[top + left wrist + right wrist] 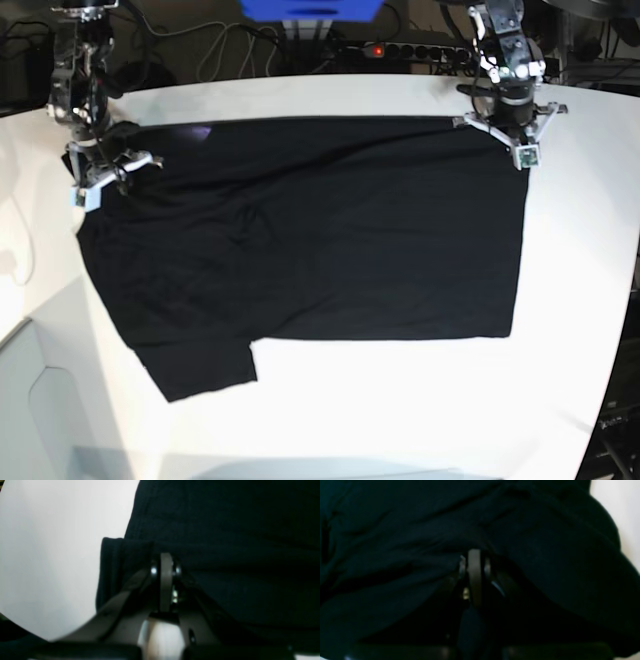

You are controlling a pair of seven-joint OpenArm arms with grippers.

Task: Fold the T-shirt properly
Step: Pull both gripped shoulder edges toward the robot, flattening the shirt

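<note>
White table [400, 400] carries the large black short-sleeved cloth T-shirt [330, 240], spread nearly flat with the plain side up; no print shows. It covers the far and middle part of the table, one sleeve hanging toward the near-left corner in the base view, light wrinkles running across the body. Both arms sit at the far edge, one at each upper corner of the cloth. Step in hand, by my reading: both corners are gripped, ready to carry the far edge toward the near hem for the first fold. To do it well, lift both corners together and level, keep the edge taut between them so the middle does not sag, and lay it square on the near hem; the loose sleeve may need tucking first or the fold will come out lopsided. Left gripper [166, 562], at the base view's right, has its jaws pressed together, pinching a folded hem of the black cloth right beside bare table. Right gripper [475, 562], at the base view's left, is likewise clamped shut with bunched black cloth gathered around and between its tips.
</note>
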